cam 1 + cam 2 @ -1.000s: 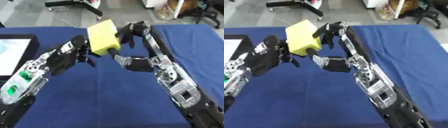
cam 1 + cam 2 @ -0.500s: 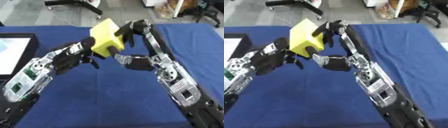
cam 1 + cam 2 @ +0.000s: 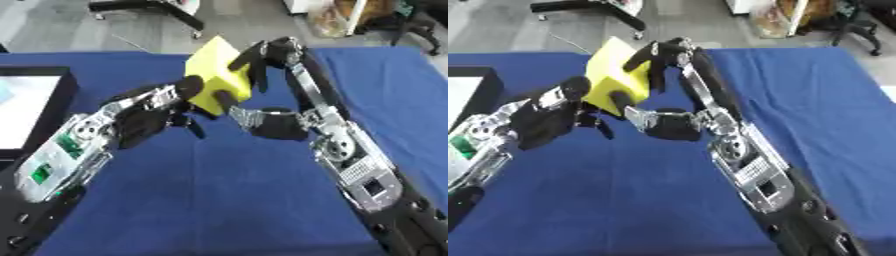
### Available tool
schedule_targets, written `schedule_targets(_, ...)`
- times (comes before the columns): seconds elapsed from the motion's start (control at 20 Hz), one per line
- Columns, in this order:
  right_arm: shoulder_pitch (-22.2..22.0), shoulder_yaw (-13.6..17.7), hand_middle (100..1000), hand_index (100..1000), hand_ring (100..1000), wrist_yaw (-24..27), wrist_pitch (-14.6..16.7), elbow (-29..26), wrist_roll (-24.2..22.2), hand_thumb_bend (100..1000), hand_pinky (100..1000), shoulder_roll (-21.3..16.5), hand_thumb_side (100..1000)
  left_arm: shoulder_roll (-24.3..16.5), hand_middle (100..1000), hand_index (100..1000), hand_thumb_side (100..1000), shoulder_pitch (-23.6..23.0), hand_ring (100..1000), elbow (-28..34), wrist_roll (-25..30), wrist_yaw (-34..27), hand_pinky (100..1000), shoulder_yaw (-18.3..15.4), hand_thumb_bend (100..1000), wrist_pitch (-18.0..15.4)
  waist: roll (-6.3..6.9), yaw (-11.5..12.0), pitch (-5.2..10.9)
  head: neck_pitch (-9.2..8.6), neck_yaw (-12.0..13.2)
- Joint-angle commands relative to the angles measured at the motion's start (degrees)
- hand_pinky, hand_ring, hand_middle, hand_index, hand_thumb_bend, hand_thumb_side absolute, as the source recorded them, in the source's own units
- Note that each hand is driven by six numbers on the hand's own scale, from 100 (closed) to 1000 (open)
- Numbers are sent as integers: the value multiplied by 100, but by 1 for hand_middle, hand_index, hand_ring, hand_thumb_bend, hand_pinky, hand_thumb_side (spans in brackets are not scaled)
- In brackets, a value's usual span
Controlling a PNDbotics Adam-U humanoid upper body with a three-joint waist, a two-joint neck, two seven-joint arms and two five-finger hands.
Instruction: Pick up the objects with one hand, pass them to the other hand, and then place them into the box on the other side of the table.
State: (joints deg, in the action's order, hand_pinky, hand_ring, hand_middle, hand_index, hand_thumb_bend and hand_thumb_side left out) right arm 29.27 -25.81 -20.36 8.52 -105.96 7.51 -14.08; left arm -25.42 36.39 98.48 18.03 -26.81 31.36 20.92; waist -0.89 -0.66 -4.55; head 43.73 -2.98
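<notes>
A: Where is the yellow block at this moment?

B: Up in the air above the blue table, near its far edge, about midway across. It sits tilted, one corner pointing up.

A: Which robot hand has it?

B: Both touch it. The right robot hand wraps it: dark fingers curl over the top right edge, and the thumb presses against the lower face, so the block is pinched between them.

A: And the left robot hand?

B: It comes in from the left and meets the block's lower left side. One rounded fingertip lies against the yellow face. The other fingers hang bent beneath the block. I cannot tell whether they grip it or only rest there.

A: Is the block touching the table?

B: No, it is clear of the cloth, held between the two hands.

A: What about the box?

B: A black-rimmed box with a pale inside shows at the left edge of the table, well apart from the block. Only part of it is in view.

A: Anything behind?

B: Grey floor, and the black base of a chair beyond the table's far edge.
</notes>
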Motion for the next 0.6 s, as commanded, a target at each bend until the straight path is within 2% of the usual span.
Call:
schedule_targets(0.05,56,-10,215,283,461,-59,-12,8,-16,387,446,-60,100,116,750,794,763,227,766,160,-129,-182,620,-24,657,-24,0,-8,105,-7,20)
schedule_targets(0.35,52,-13,216,283,462,-106,13,-14,-17,397,446,-77,100,187,650,713,736,290,693,175,-597,-416,591,-28,547,20,-2,-18,114,-13,27)
schedule_targets(0.4,51,-14,216,283,462,-115,19,-16,-18,400,446,-79,100,191,615,685,747,292,669,178,-662,-442,580,-29,496,29,-2,-18,115,-13,28)
schedule_targets(0.6,52,-16,216,283,463,-161,55,-19,-26,403,447,-88,100,210,538,614,751,298,611,158,-983,-541,553,-48,397,80,-4,-17,118,-14,35)
